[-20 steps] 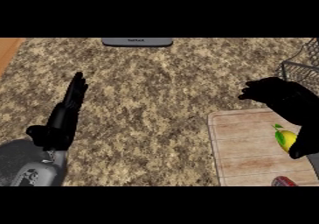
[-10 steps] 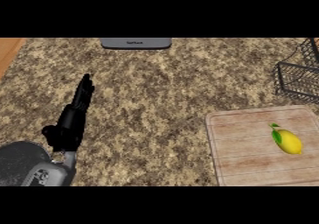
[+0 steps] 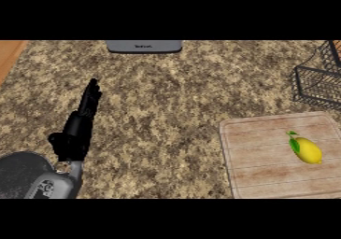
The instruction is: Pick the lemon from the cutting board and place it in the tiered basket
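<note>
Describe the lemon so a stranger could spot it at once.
Find the wooden cutting board at the counter's lower right, below the wire basket. The lemon lies on its right half: the only yellow thing, with a green leaf at one end.

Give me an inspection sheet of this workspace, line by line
Surface: speckled granite counter.
Job's things: lemon lying on the wooden cutting board; wire tiered basket at the right edge, beyond the board.
Clutter: grey appliance at the far edge.
Hands: left hand open, fingers straight, resting at lower left; right hand not in view.
Cables: nothing seen.
Surroundings: wood strip at far left.
</note>
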You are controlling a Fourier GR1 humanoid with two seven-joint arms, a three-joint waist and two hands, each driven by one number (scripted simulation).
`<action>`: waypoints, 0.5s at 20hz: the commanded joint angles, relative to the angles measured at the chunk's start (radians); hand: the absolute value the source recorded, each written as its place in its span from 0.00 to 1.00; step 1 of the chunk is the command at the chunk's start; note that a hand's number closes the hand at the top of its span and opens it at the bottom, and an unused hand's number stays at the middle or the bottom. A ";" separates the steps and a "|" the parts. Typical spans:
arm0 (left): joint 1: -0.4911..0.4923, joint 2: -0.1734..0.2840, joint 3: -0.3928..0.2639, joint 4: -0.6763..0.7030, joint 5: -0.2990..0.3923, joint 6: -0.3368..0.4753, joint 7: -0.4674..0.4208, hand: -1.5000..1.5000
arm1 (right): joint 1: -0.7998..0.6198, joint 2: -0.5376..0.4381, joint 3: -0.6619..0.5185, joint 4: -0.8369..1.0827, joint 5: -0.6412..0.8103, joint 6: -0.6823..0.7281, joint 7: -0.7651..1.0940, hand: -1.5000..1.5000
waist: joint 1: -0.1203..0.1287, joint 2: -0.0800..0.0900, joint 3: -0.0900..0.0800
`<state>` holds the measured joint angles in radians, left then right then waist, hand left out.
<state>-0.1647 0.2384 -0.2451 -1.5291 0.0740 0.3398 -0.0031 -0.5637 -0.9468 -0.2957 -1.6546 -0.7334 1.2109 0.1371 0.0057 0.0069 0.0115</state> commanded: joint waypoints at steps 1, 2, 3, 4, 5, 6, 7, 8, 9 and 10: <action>-0.009 -0.023 -0.016 0.005 -0.015 0.017 0.006 0.50 | -0.005 0.025 -0.045 -0.124 0.107 0.270 -0.053 0.00 | 0.000 0.002 -0.001; -0.001 -0.031 -0.018 -0.007 -0.017 0.026 0.006 0.50 | 0.019 0.046 -0.051 -0.149 0.135 0.275 -0.053 0.00 | 0.005 0.003 0.000; -0.006 -0.018 -0.006 0.024 -0.032 0.033 -0.008 0.50 | 0.051 0.033 -0.080 -0.154 0.125 0.275 -0.081 0.00 | -0.014 0.004 0.001; -0.005 -0.023 -0.029 -0.028 -0.024 0.019 0.018 0.50 | 0.065 0.077 -0.060 -0.189 0.165 0.275 -0.065 0.00 | 0.007 0.001 0.000; 0.014 -0.043 -0.037 0.002 -0.031 0.030 -0.002 0.50 | 0.067 0.071 -0.055 -0.224 0.168 0.275 -0.071 0.00 | 0.003 0.002 -0.002; -0.009 -0.014 -0.013 0.004 -0.021 0.010 0.011 0.50 | 0.071 0.080 -0.071 -0.217 0.195 0.275 -0.077 0.00 | 0.011 0.007 -0.001; 0.002 -0.033 -0.033 -0.009 -0.032 0.026 0.014 0.50 | 0.088 0.078 -0.079 -0.241 0.198 0.276 -0.089 0.00 | 0.007 0.004 0.000; -0.010 -0.005 -0.014 -0.023 -0.031 0.017 0.024 0.50 | 0.091 0.081 -0.075 -0.252 0.217 0.276 -0.086 0.00 | 0.018 0.005 0.000; 0.016 -0.039 -0.041 0.001 -0.041 0.028 -0.008 0.50 | 0.095 0.091 -0.095 -0.272 0.225 0.276 -0.103 0.00 | 0.010 0.005 -0.002; 0.006 -0.027 -0.034 -0.013 -0.025 0.006 0.002 0.50 | 0.112 0.111 -0.079 -0.301 0.243 0.276 -0.100 0.00 | 0.015 0.006 -0.001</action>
<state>-0.1624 0.2143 -0.2709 -1.5358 0.0468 0.3574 0.0023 -0.4661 -0.8689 -0.3560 -1.9055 -0.5543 1.2361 0.1220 0.0149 0.0111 0.0107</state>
